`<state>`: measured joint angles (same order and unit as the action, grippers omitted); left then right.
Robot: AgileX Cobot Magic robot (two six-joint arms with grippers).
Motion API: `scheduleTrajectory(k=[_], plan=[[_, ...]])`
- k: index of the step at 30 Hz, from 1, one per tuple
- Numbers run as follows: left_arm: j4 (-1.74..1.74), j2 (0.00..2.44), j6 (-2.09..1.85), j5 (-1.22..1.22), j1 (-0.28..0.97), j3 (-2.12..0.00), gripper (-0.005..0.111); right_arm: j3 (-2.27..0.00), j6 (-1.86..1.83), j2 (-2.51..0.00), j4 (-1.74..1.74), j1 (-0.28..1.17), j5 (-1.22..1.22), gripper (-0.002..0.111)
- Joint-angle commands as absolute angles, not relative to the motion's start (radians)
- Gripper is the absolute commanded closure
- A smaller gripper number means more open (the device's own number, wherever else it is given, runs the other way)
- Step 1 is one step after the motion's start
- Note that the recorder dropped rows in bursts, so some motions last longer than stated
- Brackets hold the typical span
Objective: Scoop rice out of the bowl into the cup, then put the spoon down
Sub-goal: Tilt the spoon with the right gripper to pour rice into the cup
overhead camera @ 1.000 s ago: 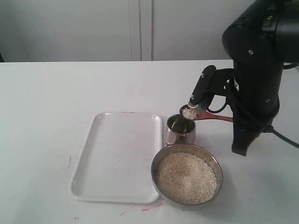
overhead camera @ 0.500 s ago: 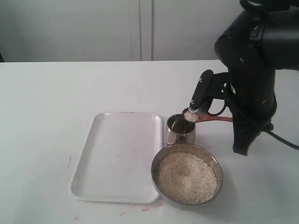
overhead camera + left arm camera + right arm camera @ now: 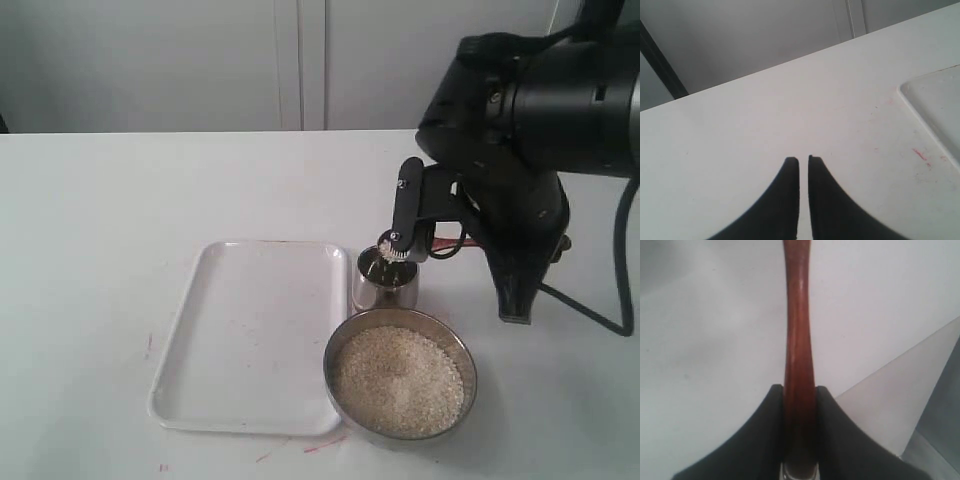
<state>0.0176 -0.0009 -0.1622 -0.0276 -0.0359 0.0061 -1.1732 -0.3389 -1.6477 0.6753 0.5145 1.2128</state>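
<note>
The small steel cup [image 3: 385, 283] stands just behind the wide steel bowl [image 3: 466, 362], which holds a heap of rice [image 3: 398, 380]. My right gripper [image 3: 534, 250] is shut on the reddish-brown spoon [image 3: 388, 248]. It holds the spoon's head tipped over the cup's mouth, with pale grains at its edge. In the right wrist view the spoon's handle [image 3: 798, 335] runs straight out between the right gripper's [image 3: 799, 388] fingers, and its head is out of frame. My left gripper [image 3: 803, 159] hovers over bare table, slightly open with nothing in it. It does not show in the exterior view.
A white rectangular tray [image 3: 250, 335] lies left of the cup and bowl; its corner [image 3: 935, 100] shows in the left wrist view. The right arm's black bulk [image 3: 520, 150] stands behind and right of the cup. Faint red marks dot the white table.
The right arm has swung left and rolled its wrist. The spoon's head has moved from beside the cup's rim to over its mouth and tipped.
</note>
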Motion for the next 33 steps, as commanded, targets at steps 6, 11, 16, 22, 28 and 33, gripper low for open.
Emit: scheduleTrajectory(k=[6,11,16,22,28,33], plan=[[0.009,0.0,-0.161,-0.022,-0.033,0.0,0.092,-1.177,-0.333,-1.652,0.749,0.518,1.221,0.108],[0.009,0.0,-0.161,-0.022,-0.033,0.0,0.092,-1.177,-0.333,-1.652,0.763,0.518,1.198,0.108],[0.009,0.0,-0.161,-0.022,-0.033,0.0,0.092,-1.177,-0.337,-1.652,0.78,0.522,1.179,0.108],[0.009,0.0,-0.161,-0.022,-0.033,0.0,0.092,-1.177,-0.342,-1.652,0.829,0.53,1.185,0.108],[0.009,0.0,-0.161,-0.022,-0.033,0.0,0.092,-1.177,-0.366,-1.652,0.856,0.531,1.201,0.108],[0.009,0.0,-0.161,-0.022,-0.033,0.0,0.092,-1.177,-0.389,-1.656,0.881,0.537,1.2,0.108]])
